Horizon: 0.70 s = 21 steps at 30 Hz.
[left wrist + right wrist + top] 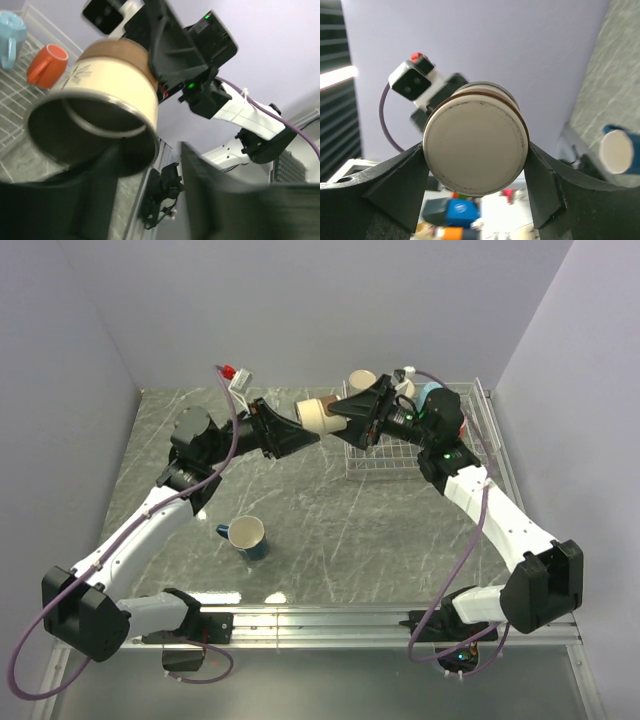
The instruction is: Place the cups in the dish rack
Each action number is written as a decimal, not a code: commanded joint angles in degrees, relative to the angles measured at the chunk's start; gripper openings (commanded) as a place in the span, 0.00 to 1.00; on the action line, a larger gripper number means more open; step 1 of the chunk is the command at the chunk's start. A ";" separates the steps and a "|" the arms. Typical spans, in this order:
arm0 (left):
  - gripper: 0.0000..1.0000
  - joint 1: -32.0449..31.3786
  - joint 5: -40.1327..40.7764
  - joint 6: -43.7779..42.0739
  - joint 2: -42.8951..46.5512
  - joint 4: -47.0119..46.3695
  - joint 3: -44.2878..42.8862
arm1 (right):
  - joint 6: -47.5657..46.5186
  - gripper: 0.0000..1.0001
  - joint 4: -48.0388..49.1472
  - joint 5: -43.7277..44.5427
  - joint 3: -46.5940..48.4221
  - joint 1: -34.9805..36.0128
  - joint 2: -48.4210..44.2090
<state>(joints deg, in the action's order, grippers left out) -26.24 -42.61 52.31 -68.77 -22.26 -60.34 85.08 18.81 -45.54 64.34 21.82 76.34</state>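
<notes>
A cream cup (pixel 318 416) with a brown band hangs in the air between both arms, left of the dish rack (pixel 472 415). My right gripper (pixel 476 150) is shut on its base end (pixel 475 145), one finger pressed to each side. My left gripper (pixel 150 190) is open at the cup's rim (pixel 110 90); one finger lies across the mouth and the other stands clear of the wall. A dark blue cup (pixel 246 537) stands on the table near the left arm. An orange cup (pixel 46 65) and a light blue cup (pixel 10 35) lie in the rack (pixel 15 95).
Another cream cup (pixel 361 380) and a white one (pixel 405 388) show at the rack's far side, partly hidden by the right arm. Grey walls close in the marbled table (pixel 330 520) on three sides. A metal rail (pixel 330 620) runs along the near edge.
</notes>
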 commanded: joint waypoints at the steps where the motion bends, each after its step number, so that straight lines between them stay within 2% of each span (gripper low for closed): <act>1: 0.61 -0.22 1.03 -5.29 3.82 9.31 -0.58 | -10.44 0.04 -9.11 0.63 7.64 -2.74 -0.75; 2: 0.65 -0.13 1.73 -6.08 5.13 10.73 -0.40 | -12.20 0.03 -13.58 0.54 8.69 -3.71 -0.92; 3: 0.74 -0.21 3.57 -7.39 5.75 12.57 0.21 | -15.18 0.03 -15.36 0.45 8.96 -5.98 -1.10; 4: 0.99 -0.13 4.37 -8.01 6.36 15.38 0.57 | -16.34 0.02 -16.77 0.36 8.96 -7.31 -1.19; 7: 0.99 0.13 8.85 -9.95 9.18 22.05 1.97 | -23.27 0.01 -27.63 1.59 10.45 -12.58 -1.10; 8: 0.99 0.31 10.08 -11.34 10.49 24.17 2.15 | -28.86 0.01 -30.73 2.55 12.55 -13.55 -0.32; 10: 0.99 0.31 15.24 -12.84 11.46 28.74 2.07 | -36.26 0.00 -38.72 10.00 16.41 -14.61 1.09; 11: 0.99 0.31 16.75 -14.85 11.82 33.90 1.72 | -42.91 0.00 -46.68 12.99 20.79 -14.62 3.45; 12: 0.99 0.31 18.25 -15.92 11.73 36.82 0.76 | -45.15 0.00 -49.19 15.89 22.22 -14.53 4.51; 14: 0.97 0.31 23.52 -18.11 11.21 44.62 -0.22 | -48.67 0.00 -53.15 22.66 24.25 -14.18 7.23; 16: 0.96 0.31 27.21 -18.83 10.86 47.91 -0.75 | -49.74 0.00 -53.09 27.57 24.00 -13.65 8.39; 21: 0.94 0.31 30.48 -18.65 8.48 56.61 -0.05 | -53.17 0.00 -55.19 39.81 25.31 -10.06 13.74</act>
<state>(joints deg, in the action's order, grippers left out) -26.06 -17.12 35.66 -59.35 25.91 -58.89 37.74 -32.53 -16.73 86.72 9.32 87.81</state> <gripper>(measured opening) 0.950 0.760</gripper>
